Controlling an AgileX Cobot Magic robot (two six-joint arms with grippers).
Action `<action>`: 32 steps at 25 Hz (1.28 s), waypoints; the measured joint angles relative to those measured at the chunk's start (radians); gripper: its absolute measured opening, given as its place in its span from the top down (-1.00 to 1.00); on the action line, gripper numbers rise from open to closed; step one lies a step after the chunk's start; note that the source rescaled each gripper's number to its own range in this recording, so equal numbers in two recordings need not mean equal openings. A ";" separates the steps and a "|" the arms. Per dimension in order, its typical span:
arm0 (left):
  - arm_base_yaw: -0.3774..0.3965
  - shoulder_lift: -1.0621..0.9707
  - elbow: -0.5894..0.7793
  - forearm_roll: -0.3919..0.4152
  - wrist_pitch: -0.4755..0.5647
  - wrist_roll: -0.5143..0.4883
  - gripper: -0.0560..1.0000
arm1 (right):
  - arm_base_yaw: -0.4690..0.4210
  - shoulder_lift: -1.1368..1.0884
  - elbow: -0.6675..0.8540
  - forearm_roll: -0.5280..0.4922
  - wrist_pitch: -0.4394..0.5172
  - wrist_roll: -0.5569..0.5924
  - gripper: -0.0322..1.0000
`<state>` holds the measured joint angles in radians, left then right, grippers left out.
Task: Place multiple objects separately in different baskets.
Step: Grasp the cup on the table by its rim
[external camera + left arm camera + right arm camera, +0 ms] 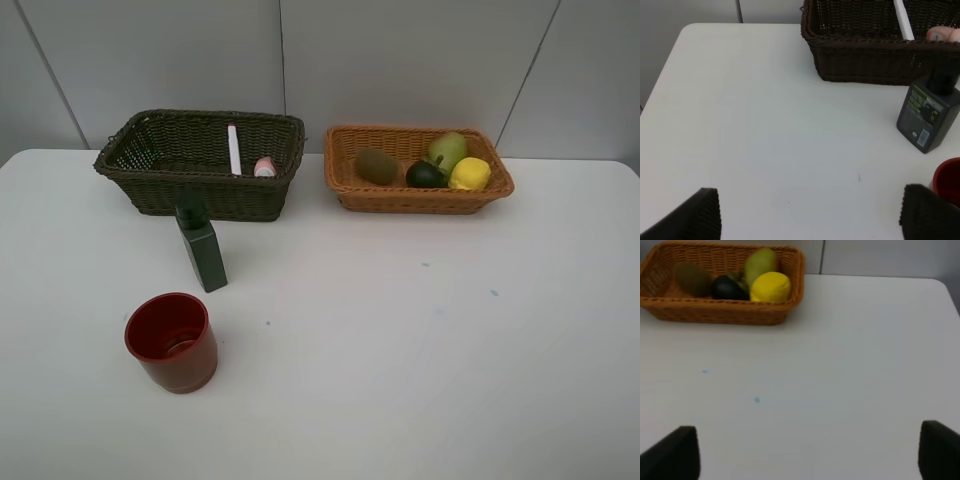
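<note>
Red cup (pixel 171 342) sits mouth up on the white table (pixel 420 360), far on the left side and near the front edge. Just behind it the dark green bottle (pixel 203 250) stands straight up, so its long way runs up and down. It is between the cup and the dark basket (pixel 240 198), very near the basket's front wall. Inside that basket lie the white marker (pixel 234 148) and the pink bottle (pixel 265 166). Further right is the orange basket (pixel 420 200). It holds the kiwi (pixel 376 166), the mangosteen (pixel 426 175), the pear (pixel 447 150) and the lemon (pixel 470 173), all close together.

Only the cup and the green bottle are out of a basket. Both are on the left side, so I think the left arm is the nearer one. The left gripper (pixel 810 215) is spread wide and holds nothing. Its camera shows the cup's rim just beside one finger (pixel 927 212). The green bottle is farther ahead on that same side. The right gripper (pixel 807 452) is spread wide too, with nothing in it. It is well apart from both things. The next move likely needs the left gripper to shift over to the cup, or reach ahead to the bottle's upright sides.
</note>
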<state>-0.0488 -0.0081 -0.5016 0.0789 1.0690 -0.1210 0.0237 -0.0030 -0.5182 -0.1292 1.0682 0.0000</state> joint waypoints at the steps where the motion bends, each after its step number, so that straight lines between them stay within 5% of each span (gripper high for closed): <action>1: 0.000 0.000 0.000 0.000 0.000 0.000 -0.87 | -0.024 0.000 0.000 0.000 0.000 0.000 -0.89; 32: 0.000 0.000 0.000 0.000 0.000 0.000 -0.87 | -0.060 0.000 0.000 0.000 0.000 0.000 -0.88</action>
<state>-0.0488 -0.0081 -0.5016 0.0789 1.0690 -0.1210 -0.0359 -0.0030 -0.5182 -0.1292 1.0682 0.0000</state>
